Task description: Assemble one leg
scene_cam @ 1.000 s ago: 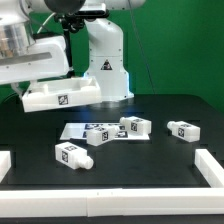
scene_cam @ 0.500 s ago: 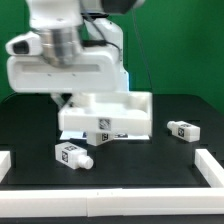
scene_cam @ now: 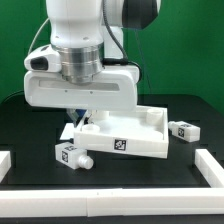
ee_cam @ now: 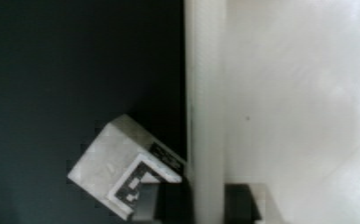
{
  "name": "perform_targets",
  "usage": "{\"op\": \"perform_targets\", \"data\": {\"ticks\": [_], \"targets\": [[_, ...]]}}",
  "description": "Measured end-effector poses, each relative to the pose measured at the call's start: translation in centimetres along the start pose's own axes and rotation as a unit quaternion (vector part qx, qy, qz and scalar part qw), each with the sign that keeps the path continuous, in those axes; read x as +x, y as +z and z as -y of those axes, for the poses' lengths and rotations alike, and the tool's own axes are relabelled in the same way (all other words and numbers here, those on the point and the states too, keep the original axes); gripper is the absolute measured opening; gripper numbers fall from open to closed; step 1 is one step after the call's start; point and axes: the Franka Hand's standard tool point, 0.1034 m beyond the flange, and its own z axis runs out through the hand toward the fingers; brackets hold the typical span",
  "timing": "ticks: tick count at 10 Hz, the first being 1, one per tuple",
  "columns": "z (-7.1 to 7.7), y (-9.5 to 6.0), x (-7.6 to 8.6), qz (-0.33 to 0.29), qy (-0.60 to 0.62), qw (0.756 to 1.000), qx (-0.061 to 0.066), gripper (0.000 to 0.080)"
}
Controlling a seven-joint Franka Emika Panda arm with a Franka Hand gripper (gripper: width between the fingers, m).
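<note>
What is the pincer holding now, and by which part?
The pincer grips the white tray-like panel by its side wall at the exterior view's left end. The fingers are mostly hidden under the wrist.

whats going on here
A Franka arm's end effector grips the big white tray-like panel by one edge, holding it low over the black table. Four loose legs lie on the table: one leg at the exterior view's left by the panel's corner, another leg at its right, and two hidden behind the panel. No leg looks fitted yet.
</note>
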Motion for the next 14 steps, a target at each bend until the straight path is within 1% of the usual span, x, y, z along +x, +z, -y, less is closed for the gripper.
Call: {"op": "perform_targets", "data": {"ticks": [2,3,4,5,6,7,8,9,13,14], "targets": [[0.1,0.1,0.0,0.001,-0.001,1.0,0.0,0.0055],[0.8,0.1,1.0,-0.004,-0.005,1.0,-0.001,0.0055],[2.0,0.2,2.9,-0.013,-0.015,1.0,-0.001,0.0055],[3.6,0.3,4.6,-0.023,-0.027,0.999,-0.001,0.0055],[5.3,0.7,6.0,-0.035,-0.033,0.999,-0.001,0.0055],[6.5,1.2,7.0,-0.051,-0.046,0.998,-0.002,0.0055],[5.8,1.3,6.8,-0.048,-0.046,0.998,-0.002,0.0055],[5.7,1.3,6.8,-0.047,-0.044,0.998,-0.003,0.0055],[5.8,1.9,6.7,-0.043,-0.046,0.998,-0.004,0.0055],[6.6,2.5,7.3,-0.052,-0.051,0.997,-0.005,0.0055]]}}
